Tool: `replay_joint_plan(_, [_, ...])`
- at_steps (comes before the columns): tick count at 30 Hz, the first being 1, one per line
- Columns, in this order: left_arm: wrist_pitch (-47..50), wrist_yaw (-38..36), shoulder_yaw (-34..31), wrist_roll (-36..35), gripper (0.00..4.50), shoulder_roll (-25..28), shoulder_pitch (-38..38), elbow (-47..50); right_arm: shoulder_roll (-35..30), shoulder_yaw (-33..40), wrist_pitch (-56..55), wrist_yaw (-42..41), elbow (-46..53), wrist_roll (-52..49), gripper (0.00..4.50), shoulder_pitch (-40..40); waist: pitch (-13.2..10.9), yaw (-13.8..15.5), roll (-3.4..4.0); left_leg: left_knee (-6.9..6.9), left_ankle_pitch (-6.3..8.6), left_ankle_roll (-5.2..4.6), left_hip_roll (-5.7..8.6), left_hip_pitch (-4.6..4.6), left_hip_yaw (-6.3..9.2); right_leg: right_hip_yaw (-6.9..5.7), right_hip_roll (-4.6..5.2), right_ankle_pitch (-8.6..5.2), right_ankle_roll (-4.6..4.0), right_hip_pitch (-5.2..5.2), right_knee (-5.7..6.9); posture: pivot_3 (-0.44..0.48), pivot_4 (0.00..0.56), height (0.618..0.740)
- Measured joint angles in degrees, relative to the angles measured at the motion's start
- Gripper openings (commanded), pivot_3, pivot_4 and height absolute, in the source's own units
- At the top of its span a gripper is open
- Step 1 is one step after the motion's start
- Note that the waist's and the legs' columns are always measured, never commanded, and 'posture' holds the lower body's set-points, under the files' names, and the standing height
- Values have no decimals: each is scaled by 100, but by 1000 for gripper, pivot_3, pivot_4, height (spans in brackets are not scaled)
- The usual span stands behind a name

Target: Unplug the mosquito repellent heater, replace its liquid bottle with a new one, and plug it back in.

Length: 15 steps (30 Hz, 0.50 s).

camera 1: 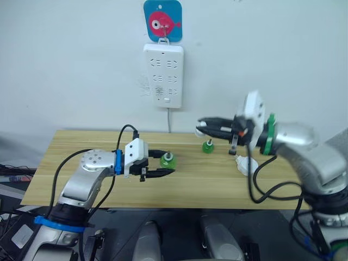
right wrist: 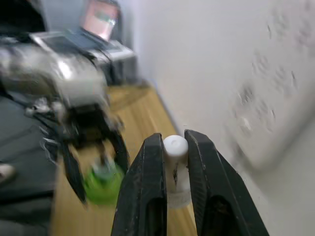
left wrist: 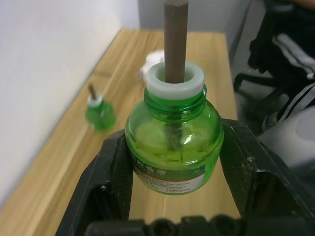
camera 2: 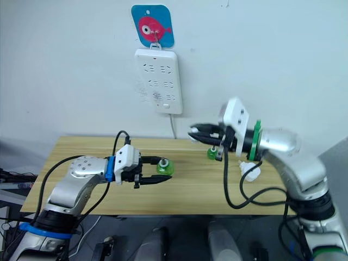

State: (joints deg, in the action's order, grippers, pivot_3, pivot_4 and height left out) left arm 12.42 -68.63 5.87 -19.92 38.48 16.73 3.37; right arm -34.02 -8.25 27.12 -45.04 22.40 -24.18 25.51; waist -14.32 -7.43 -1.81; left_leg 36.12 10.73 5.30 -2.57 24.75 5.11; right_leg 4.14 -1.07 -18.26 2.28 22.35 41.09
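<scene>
Left wrist view: my left gripper (left wrist: 172,162) clamps a green bottle (left wrist: 173,147), label text unreadable; right wrist view: my right gripper (right wrist: 170,152) pinches a white cap (right wrist: 175,146).

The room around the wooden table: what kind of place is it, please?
Probably an indoor lab or office test corner: a wooden table against a plain white wall, a hanging power strip under a fish-picture hook, cables below.

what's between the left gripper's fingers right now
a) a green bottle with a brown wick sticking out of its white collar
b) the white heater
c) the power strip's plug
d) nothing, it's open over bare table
a: in the left wrist view the left gripper has its two black fingers on either side of the green bottle, whose brown wick rises from a white collar.
</scene>
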Motion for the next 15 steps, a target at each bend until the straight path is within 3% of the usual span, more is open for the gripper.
replay_joint_plan(2, [41, 58, -94, -11, 2292, 101, -185, 171, 312, -305, -866, 269, -656, 714, 254, -590, -3, 7, 4, -12, 0, 0, 7, 0, -11, 4, 11, 0, 0, 6, -2, -111, 202, 725])
replay_joint_plan(6, [197, 69, -168, -52, 2292, 283, -523, 602, 869, -454, -2165, 674, -1861, 1447, 254, -1041, -6, 12, 9, -15, 1, 0, 1, -3, -12, 3, 9, 1, -2, 6, -1, -74, 217, 725])
replay_joint_plan(15, [503, 57, -391, -238, 2292, 647, -905, 1124, 1819, -536, -3898, 1040, -4940, 2161, 254, -712, -23, 243, 28, -13, 0, 0, -2, -26, -25, 13, 4, -2, -6, -8, 1, -20, 243, 725])
